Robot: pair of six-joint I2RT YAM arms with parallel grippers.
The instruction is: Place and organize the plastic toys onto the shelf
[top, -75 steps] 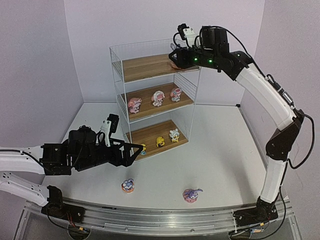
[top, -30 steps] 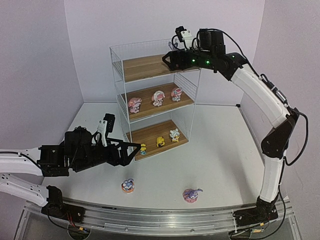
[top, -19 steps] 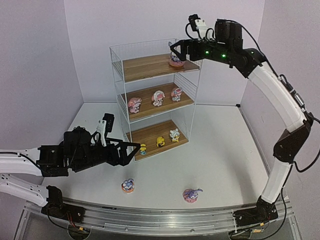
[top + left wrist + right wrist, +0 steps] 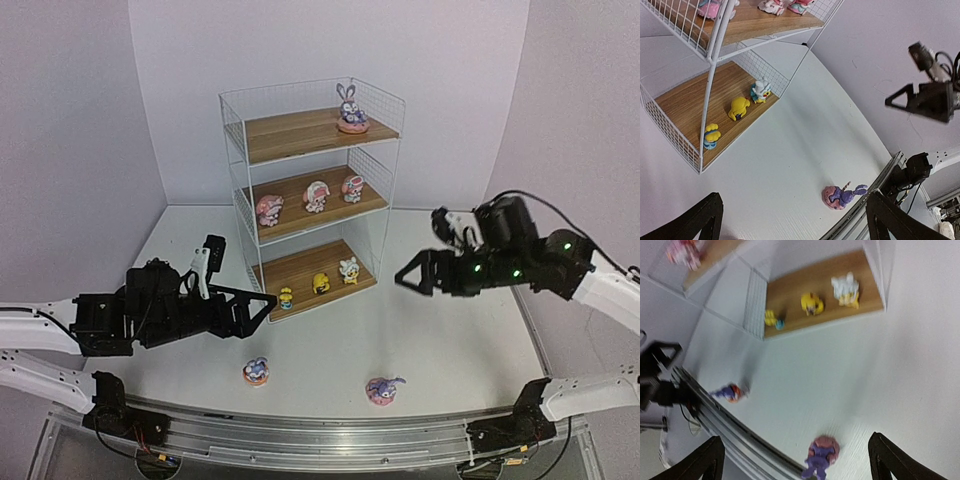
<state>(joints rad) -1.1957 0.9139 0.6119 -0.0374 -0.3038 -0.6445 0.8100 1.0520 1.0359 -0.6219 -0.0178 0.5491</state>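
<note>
Lilac walls enclose a white bench (image 4: 440,330). Top external view: the shelf (image 4: 290,135), a white wire rack with three wooden boards, stands at the rear centre of the bench. The top board carries one purple bunny (image 4: 350,108), upright, near the right end. The middle board carries three pink-white toys (image 4: 316,196) in a row. The bottom board carries three yellow-white toys (image 4: 321,283) in a row. Two more bunnies rest on the bench near the front rail, well apart: the left bench bunny (image 4: 256,372) and the right bench bunny (image 4: 381,389). The left claw (image 4: 262,304) hovers low beside the shelf's bottom-left corner, jaws spread, holding nothing. The right claw (image 4: 408,277) hangs over the bench to the right of the shelf, jaws spread, holding nothing. Left wrist view: the left claw (image 4: 794,197) is spread wide, with the right bench bunny showing between its fingers on the bench below. The right bench bunny (image 4: 842,196) sits near the rail, and the yellow-white toys (image 4: 739,107) line the bottom board. Right wrist view, blurred: the right claw (image 4: 796,440) is spread wide and empty. The right bench bunny (image 4: 821,455) lies between its fingers on the bench below. The left bench bunny (image 4: 730,392) sits farther off, and the yellow-white toys (image 4: 811,304) stand on the bottom board.
</note>
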